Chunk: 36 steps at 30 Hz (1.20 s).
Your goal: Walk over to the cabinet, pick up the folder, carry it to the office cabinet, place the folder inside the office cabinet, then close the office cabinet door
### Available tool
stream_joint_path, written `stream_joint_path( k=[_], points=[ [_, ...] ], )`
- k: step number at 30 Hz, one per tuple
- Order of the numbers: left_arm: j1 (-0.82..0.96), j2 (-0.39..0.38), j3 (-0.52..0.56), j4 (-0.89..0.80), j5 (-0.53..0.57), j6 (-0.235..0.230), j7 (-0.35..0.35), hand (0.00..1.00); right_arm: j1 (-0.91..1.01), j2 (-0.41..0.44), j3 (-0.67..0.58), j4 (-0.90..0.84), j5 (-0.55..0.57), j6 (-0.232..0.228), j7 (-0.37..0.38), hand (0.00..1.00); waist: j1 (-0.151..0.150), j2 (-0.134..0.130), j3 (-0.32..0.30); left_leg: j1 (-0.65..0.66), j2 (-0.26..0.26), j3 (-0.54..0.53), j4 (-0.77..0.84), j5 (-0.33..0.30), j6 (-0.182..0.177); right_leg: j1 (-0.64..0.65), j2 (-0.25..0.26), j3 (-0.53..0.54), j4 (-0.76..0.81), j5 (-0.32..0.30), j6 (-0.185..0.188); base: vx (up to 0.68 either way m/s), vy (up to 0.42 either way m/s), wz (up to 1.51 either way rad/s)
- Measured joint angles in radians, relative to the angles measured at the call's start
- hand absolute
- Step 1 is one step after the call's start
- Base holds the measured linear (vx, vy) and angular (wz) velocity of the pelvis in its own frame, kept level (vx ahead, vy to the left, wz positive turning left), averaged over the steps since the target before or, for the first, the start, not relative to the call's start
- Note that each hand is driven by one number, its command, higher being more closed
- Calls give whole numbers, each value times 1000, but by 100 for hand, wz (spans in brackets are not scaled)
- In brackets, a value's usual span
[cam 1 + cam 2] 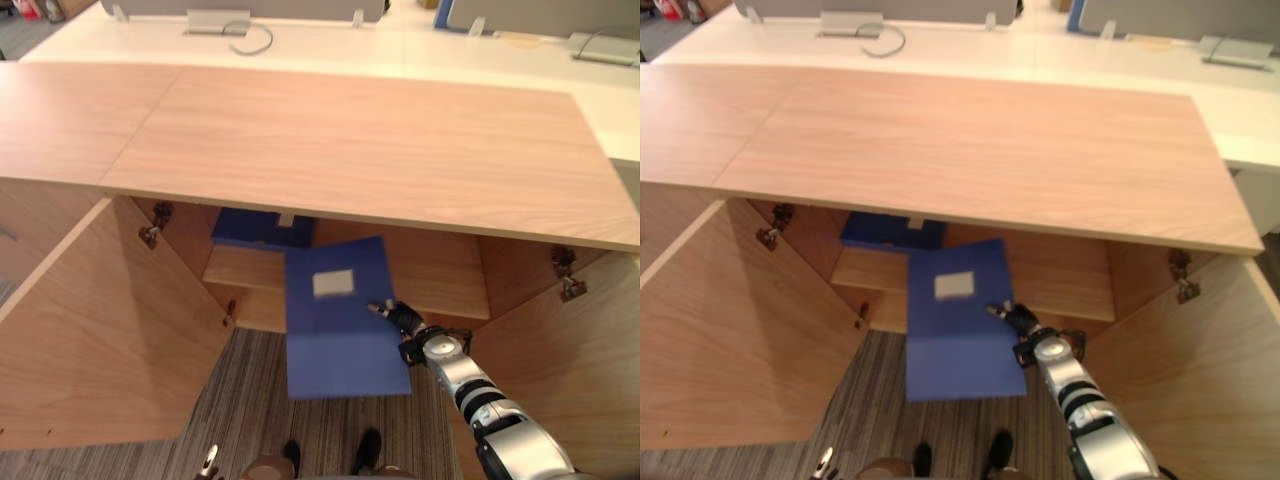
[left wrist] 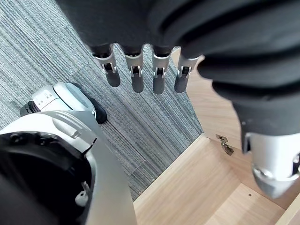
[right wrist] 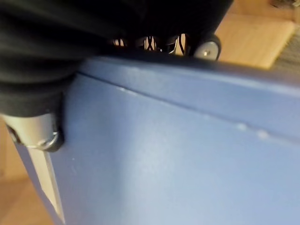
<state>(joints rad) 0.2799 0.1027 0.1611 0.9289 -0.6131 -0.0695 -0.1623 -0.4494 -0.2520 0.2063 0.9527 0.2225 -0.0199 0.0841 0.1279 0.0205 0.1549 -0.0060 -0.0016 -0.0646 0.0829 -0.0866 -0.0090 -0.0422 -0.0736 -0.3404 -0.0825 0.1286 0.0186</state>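
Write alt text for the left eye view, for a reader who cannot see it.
The robot's right hand grips a blue folder by its right edge, holding it in front of an open wooden cabinet with both doors swung wide. A second blue item lies on the shelf inside, behind the folder.

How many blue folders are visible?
2. One folder is in the right robot hand before the open cabinet; a second folder lies on its shelf, partly hidden, so more may be behind.
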Motion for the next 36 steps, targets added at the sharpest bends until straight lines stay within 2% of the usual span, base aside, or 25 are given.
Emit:
stream_joint_path(
  k=[1,3,6,10,12,13,15,17,19,21,28,32,36],
  points=[
    [-4,-1,-6,-1,-7,1,2,0,-3,9,-32,3,37,0,-10,100,0,2,2,-12,-3,-3,0,3,-1,-7,-2,-5,0,0,0,9,33,22],
    [-5,-5,-26,-35,-21,3,15,0,-45,33,-116,19,263,0,-54,100,1,13,32,-19,-8,-13,0,12,-5,-12,-9,-17,1,1,1,22,23,19],
    [-5,-16,-27,-65,-38,3,24,0,-97,51,-219,23,449,-3,-76,100,2,24,40,-37,-11,-27,-2,19,-7,-23,-15,-35,1,1,1,13,6,20],
    [0,-33,-48,-107,-63,12,29,0,-199,71,-395,21,742,-45,-117,100,23,26,56,-67,-9,-31,-7,31,-19,-55,-23,-44,11,-1,0,4,-5,7],
    [0,-35,-66,-115,-64,13,35,0,-247,73,-482,3,827,-75,-140,100,29,34,68,-98,-6,-36,-1,33,-19,-90,-28,-51,49,-19,-2,-19,-20,8],
    [0,-35,-68,-116,-65,14,37,0,-254,73,-495,-4,835,-80,-144,100,29,35,72,-101,-6,-38,0,33,-19,-95,-30,-54,56,-23,-1,-33,-19,16],
    [1,-32,-90,-128,-86,13,49,0,-309,71,-582,-44,922,-129,-184,100,30,45,91,-137,-5,-44,9,35,-18,-144,-42,-68,110,-47,-5,-18,-17,15],
    [7,-25,-115,-151,-100,13,57,0,-348,67,-639,-64,965,-157,-217,100,34,49,100,-169,-7,-46,13,41,-23,-190,-55,-70,155,-67,-6,4,-11,13],
    [14,-20,-140,-168,-108,13,60,0,-386,60,-691,-93,1003,-185,-255,100,35,61,113,-194,-14,-46,24,45,-24,-236,-73,-75,210,-92,-5,31,-2,16],
    [27,-20,-171,-198,-112,14,61,0,-454,21,-734,-95,1055,-210,-295,100,34,85,136,-223,-24,-45,29,52,-33,-276,-96,-82,256,-113,-3,30,-2,17],
    [55,-23,-177,-238,-142,13,97,0,-644,-108,-696,-94,1069,-211,-369,100,36,133,206,-300,-29,-31,29,64,-32,-401,-124,-77,355,-140,-19,8,-19,1],
    [65,-27,-139,-216,-142,13,136,0,-712,-154,-534,-74,1094,-207,-400,100,34,137,235,-380,-38,19,89,58,-33,-501,-144,-39,433,-155,-24,22,-25,-12],
    [60,-54,-60,-153,-151,13,176,0,-784,-190,-341,-45,1137,-207,-448,100,34,154,281,-521,-17,64,328,-57,-18,-592,-136,-3,532,-179,-45,-17,-16,-25]
  ],
)
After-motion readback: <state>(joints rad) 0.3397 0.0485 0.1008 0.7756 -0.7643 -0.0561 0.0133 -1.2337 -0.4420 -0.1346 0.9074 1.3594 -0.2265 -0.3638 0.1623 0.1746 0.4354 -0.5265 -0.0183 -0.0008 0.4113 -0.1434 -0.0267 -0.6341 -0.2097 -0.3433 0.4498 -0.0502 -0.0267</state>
